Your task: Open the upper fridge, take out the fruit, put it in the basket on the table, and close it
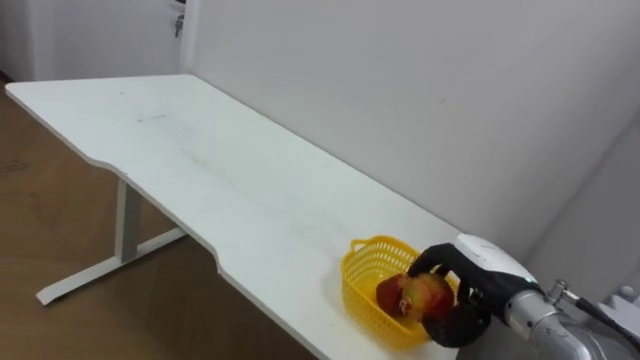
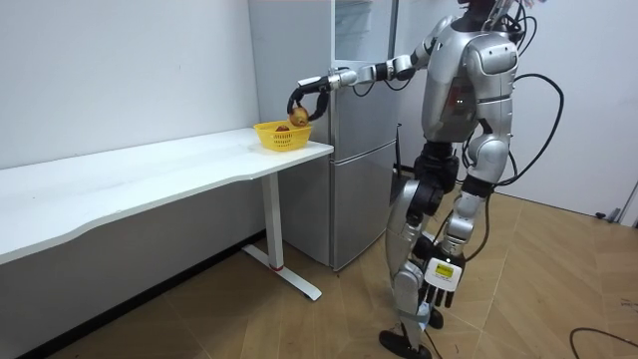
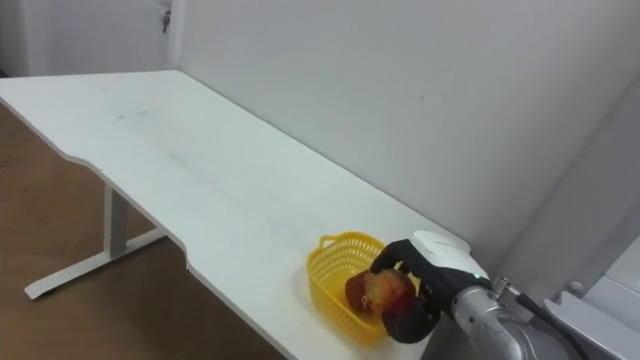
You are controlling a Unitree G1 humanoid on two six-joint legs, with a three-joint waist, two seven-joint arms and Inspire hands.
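Note:
A red-yellow apple (image 1: pixel 425 293) is held in my right hand (image 1: pixel 487 257), whose dark fingers curl round it. The hand hovers over the near side of a yellow mesh basket (image 1: pixel 362 272), which stands at the right end of the white table (image 1: pixel 200 170). In the room view the same apple (image 2: pixel 298 117) hangs just above the basket (image 2: pixel 275 137) at the end of my outstretched right arm. My left hand (image 2: pixel 433 297) hangs beside my leg with relaxed fingers. I stand in front of the grey fridge (image 2: pixel 351 150).
The long table runs away to the left along a white wall, on white legs (image 1: pixel 122 225) over a wood floor. The fridge stands right beside the table's basket end.

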